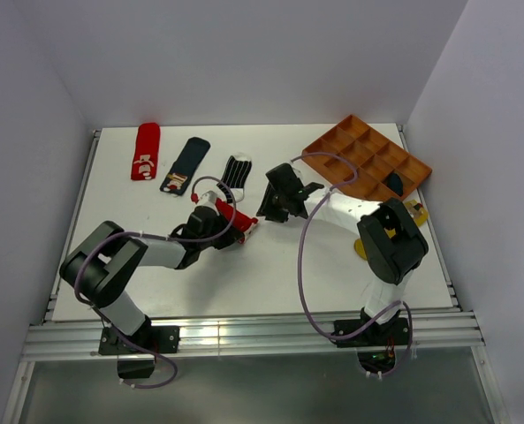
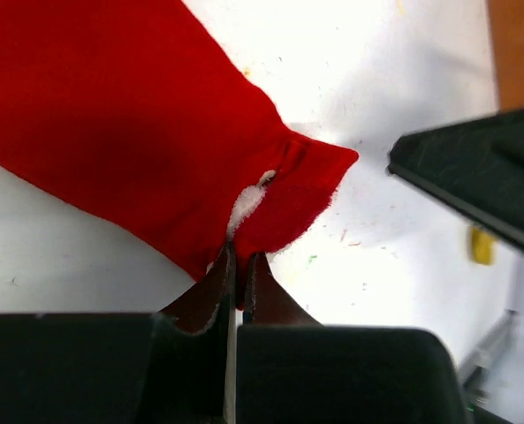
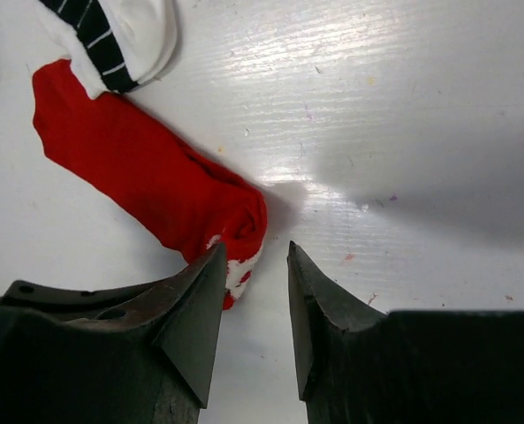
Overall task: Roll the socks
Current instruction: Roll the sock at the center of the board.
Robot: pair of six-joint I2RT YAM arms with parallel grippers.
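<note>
One red sock (image 1: 235, 221) lies at the middle of the white table (image 1: 155, 283), between both grippers. Left gripper (image 2: 237, 265): jaws closed, pinching the sock's edge near one end. Right gripper (image 3: 254, 256): jaws parted with nothing between them, tips just beside the sock's white-marked end. Far left, in a row: a second red sock (image 1: 145, 150), a navy sock with a patch (image 1: 184, 165), a striped sock (image 1: 237, 175). A dark sock (image 1: 394, 183) sits in one compartment of the orange tray (image 1: 345, 132).
</note>
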